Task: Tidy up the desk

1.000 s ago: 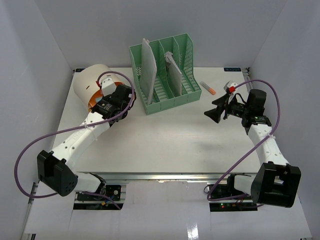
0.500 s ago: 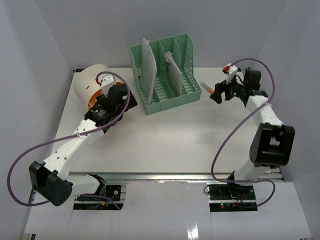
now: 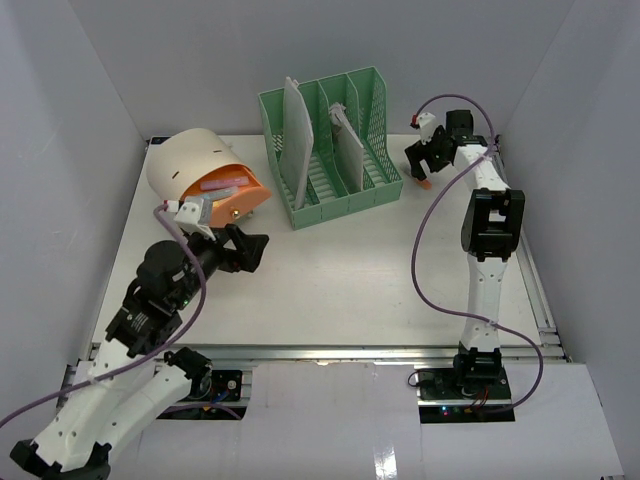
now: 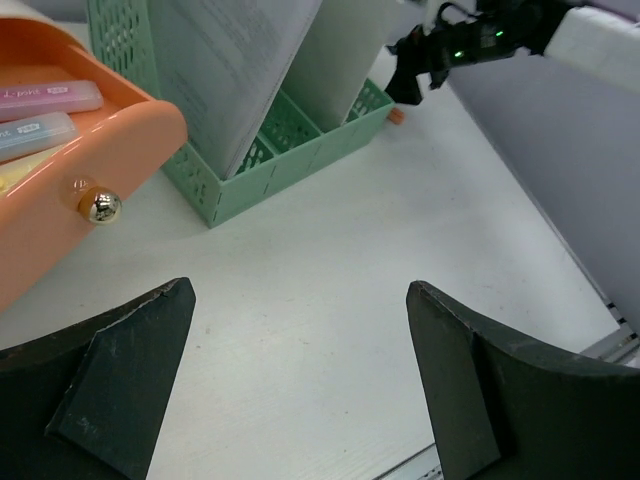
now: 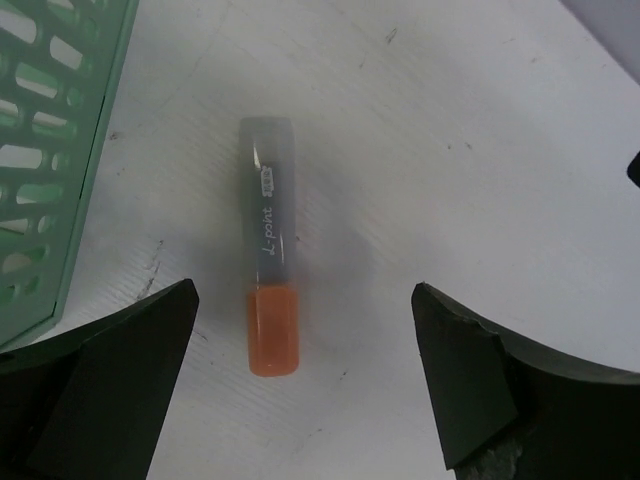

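Right claw (image 3: pixel 422 165) sits straight over the marker (image 5: pixel 270 245), jaws wide apart, nothing in them. The marker lies flat on the counter (image 3: pixel 350 270), just right of the rack (image 3: pixel 330 140) and not touching it.

- Long axis: crosses the line between the two fingers, orange cap toward the wrist, grey barrel pointing away. One finger stands on each side of it, so closing would pinch the barrel across its width. Judged: a drop, then a squeeze.
- Left claw (image 3: pixel 245 250): also gaping and empty, well left of the rack and near the orange drawer (image 3: pixel 230 195). The right arm is far nearer the marker.

Since a second ago:
- The right arm has moved further back and come down toward the counter.
- The left arm has backed off the drawer, which now stands pulled out.
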`<state>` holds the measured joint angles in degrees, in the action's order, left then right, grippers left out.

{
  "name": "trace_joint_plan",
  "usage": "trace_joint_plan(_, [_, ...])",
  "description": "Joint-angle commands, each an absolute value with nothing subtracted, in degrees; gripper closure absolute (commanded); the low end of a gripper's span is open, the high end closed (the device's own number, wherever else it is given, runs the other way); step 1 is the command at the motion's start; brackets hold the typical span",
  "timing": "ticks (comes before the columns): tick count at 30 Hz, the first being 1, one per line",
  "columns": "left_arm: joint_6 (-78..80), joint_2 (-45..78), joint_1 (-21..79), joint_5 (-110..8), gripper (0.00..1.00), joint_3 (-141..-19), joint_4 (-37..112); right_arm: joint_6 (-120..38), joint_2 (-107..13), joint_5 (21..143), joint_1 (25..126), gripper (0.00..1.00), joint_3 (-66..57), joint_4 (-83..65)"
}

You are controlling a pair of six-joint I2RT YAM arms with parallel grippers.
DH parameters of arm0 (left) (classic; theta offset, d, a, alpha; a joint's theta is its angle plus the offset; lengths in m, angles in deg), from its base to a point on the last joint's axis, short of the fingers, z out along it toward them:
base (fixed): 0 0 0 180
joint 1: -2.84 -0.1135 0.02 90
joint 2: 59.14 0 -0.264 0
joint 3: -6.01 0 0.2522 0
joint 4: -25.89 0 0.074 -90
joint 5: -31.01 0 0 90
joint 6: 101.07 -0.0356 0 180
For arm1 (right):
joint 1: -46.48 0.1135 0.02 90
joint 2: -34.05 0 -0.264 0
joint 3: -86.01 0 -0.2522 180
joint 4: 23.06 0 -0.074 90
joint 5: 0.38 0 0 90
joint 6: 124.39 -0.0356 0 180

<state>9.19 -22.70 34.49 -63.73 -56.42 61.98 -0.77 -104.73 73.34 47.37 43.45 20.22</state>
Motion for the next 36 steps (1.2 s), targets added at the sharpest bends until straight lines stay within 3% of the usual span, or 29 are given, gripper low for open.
trace_joint_plan(1, [9.9,-32.4,34.5,-59.4,0.02,-54.0,64.1,2.7,-107.5,76.4,49.4,0.04,46.1,22.2])
trace_joint_plan(5, [13.3,-37.1,34.4,-60.7,0.02,-52.8,66.5,2.1,-109.7,77.4,49.3,0.10,46.9,22.8])
trace_joint_plan(15, [18.5,-39.4,34.4,-59.3,0.02,-52.0,67.2,1.3,-110.5,73.7,47.7,0.60,44.6,27.2])
trace_joint_plan(19, [24.1,-38.3,34.4,-51.7,0.02,-48.0,60.0,-0.4,-107.9,72.7,47.1,0.84,39.6,26.8])
trace_joint_plan(24, [35.5,-31.5,34.4,-46.7,0.02,-39.7,43.4,-5.4,-96.4,68.0,44.0,0.92,24.8,20.2])
trace_joint_plan(31, [44.8,-16.9,35.8,-48.6,0.02,-35.4,20.4,-9.5,-69.6,58.8,42.4,0.92,-5.9,10.2])
trace_joint_plan(36, [46.1,-3.1,41.5,-55.0,0.06,-37.3,10.6,-12.2,-53.1,50.9,42.9,0.92,-17.8,9.9])
